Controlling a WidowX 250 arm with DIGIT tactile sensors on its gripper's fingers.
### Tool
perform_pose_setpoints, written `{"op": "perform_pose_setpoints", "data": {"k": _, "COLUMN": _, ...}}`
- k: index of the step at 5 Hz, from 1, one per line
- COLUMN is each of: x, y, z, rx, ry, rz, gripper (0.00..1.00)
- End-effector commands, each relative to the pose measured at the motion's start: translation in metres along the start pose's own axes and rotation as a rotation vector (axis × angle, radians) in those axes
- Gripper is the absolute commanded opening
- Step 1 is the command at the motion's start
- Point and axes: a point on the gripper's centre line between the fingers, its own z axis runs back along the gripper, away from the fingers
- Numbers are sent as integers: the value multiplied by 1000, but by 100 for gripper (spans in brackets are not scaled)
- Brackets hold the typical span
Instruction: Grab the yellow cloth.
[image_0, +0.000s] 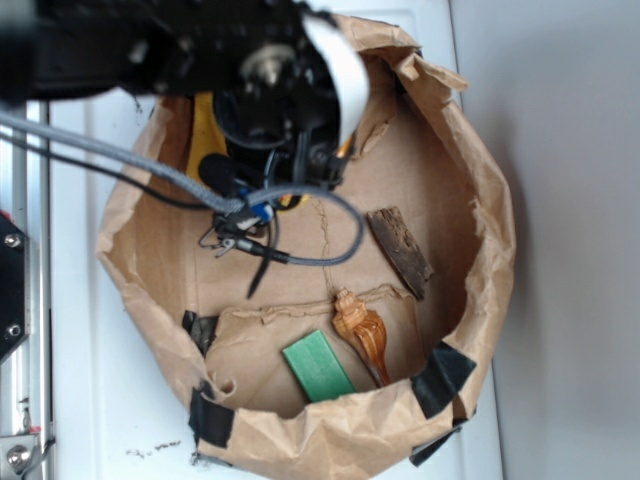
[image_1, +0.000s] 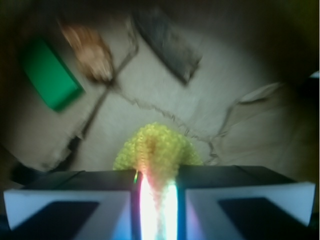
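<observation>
Cloth sits right in the claw (image_1: 157, 200): the yellow cloth (image_1: 157, 147) is pinched between the nearly closed jaws, its bunched end bulging out just ahead of them, inside the paper bag (image_0: 470, 160) near the far-left wall, so straight up looks free.

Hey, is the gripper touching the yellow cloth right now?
Touching. The wrist view shows the yellow cloth pinched between the gripper fingers, bunching out in front.
</observation>
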Motion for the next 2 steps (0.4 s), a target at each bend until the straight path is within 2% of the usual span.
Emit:
{"op": "perform_pose_setpoints", "data": {"k": 1, "x": 17, "y": -27, "z": 54, "rx": -17, "ry": -139, "rz": 206, "gripper": 0}}
{"op": "perform_pose_setpoints", "data": {"k": 2, "x": 19, "y": -35, "z": 56, "rx": 44, "ry": -127, "rz": 320, "gripper": 0}}
